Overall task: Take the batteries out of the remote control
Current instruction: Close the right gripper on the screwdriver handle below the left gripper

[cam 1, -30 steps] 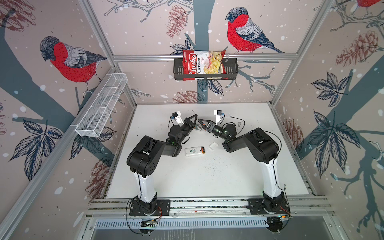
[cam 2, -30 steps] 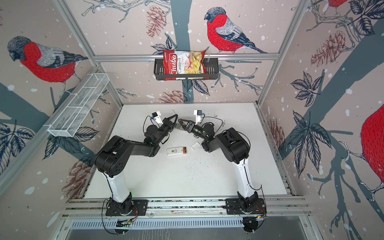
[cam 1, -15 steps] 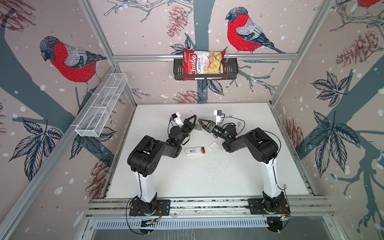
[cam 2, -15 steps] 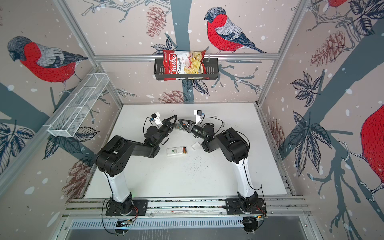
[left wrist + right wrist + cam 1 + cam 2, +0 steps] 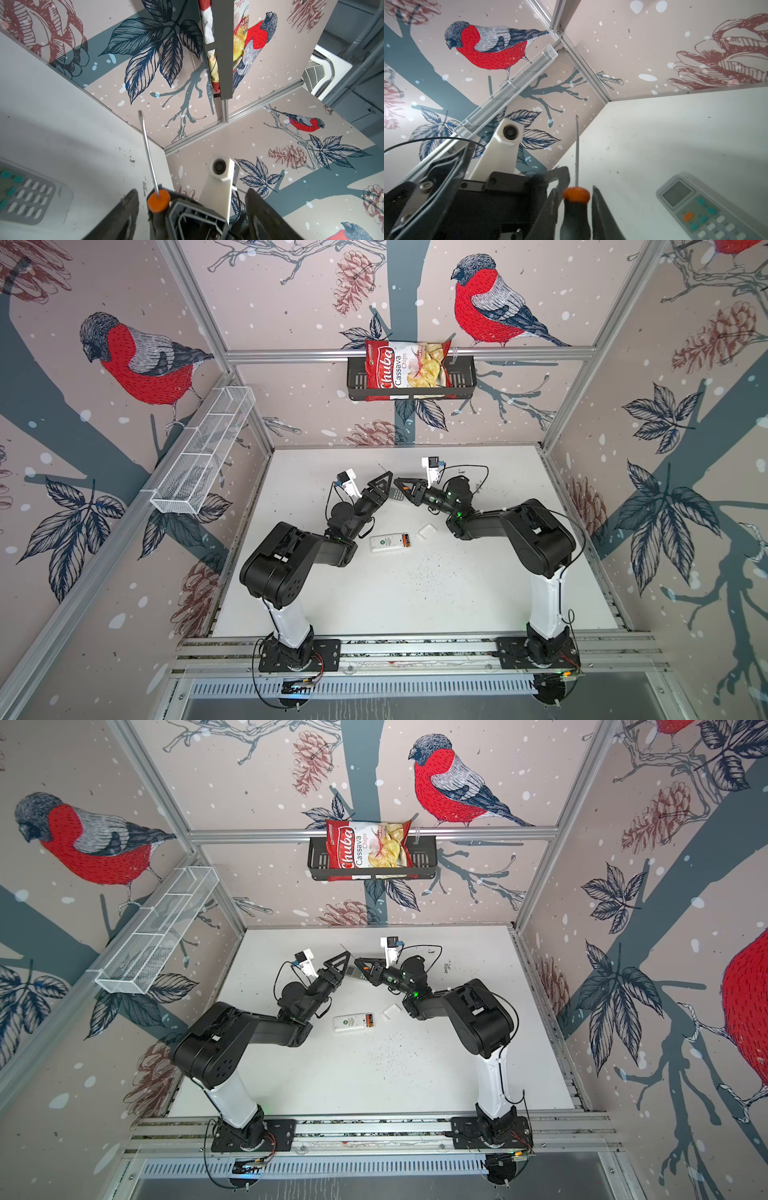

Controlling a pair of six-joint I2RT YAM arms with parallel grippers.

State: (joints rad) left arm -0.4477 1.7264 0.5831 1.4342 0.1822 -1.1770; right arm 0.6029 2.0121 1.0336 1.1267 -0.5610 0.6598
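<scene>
Left gripper opening since a second ago: jaws now standing apart.
Your right gripper is clamping the screwdriver handle, beside the grey remote.

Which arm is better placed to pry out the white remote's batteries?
Right, likely: the right claw is shut on the screwdriver, while the left claw stands open, holding nothing. The batteries sit exposed in the white remote.

screwdriver: shiny metal shaft | grey remote: matt plastic | table: white, matt, scuffed
</scene>
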